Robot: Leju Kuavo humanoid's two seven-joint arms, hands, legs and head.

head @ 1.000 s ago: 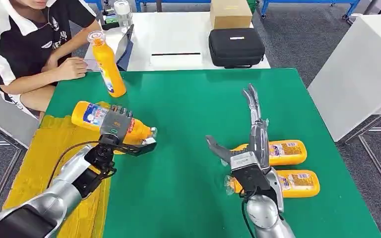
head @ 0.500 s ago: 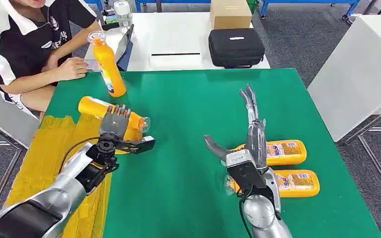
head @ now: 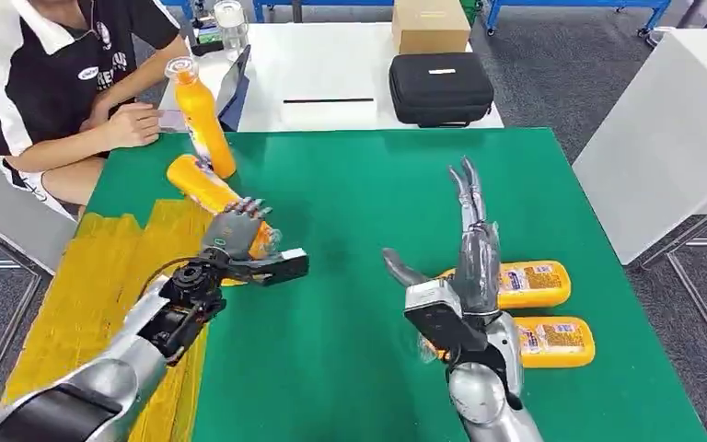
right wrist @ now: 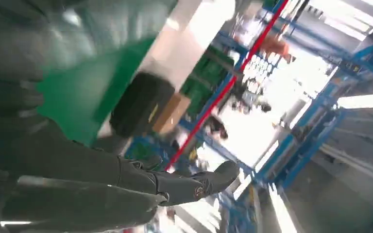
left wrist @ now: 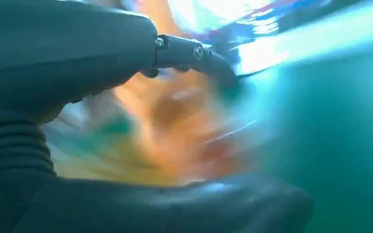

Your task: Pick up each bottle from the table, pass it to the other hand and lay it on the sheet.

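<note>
An orange bottle (head: 204,188) lies slantwise on the green table (head: 359,203) just past the far edge of the yellow sheet (head: 101,285), its base close to an upright orange bottle (head: 201,115). My left hand (head: 239,241) is at its neck end with fingers spread and thumb stuck out, not gripping it. The left wrist view shows that bottle (left wrist: 175,116) as an orange blur between fingers and thumb. My right hand (head: 465,253) hovers open, fingers straight, beside two more orange bottles (head: 527,282) (head: 557,339) lying on the right.
A person (head: 46,83) sits at the table's far left corner, a hand (head: 133,124) resting near the upright bottle. A white table behind carries a black case (head: 440,87) and a cardboard box (head: 428,26). Another white table (head: 663,138) stands to the right.
My left hand let go of the bottle it held above the sheet's edge. The bottle dropped, turned and rolled away toward the upright bottle. The right hand barely moved.
</note>
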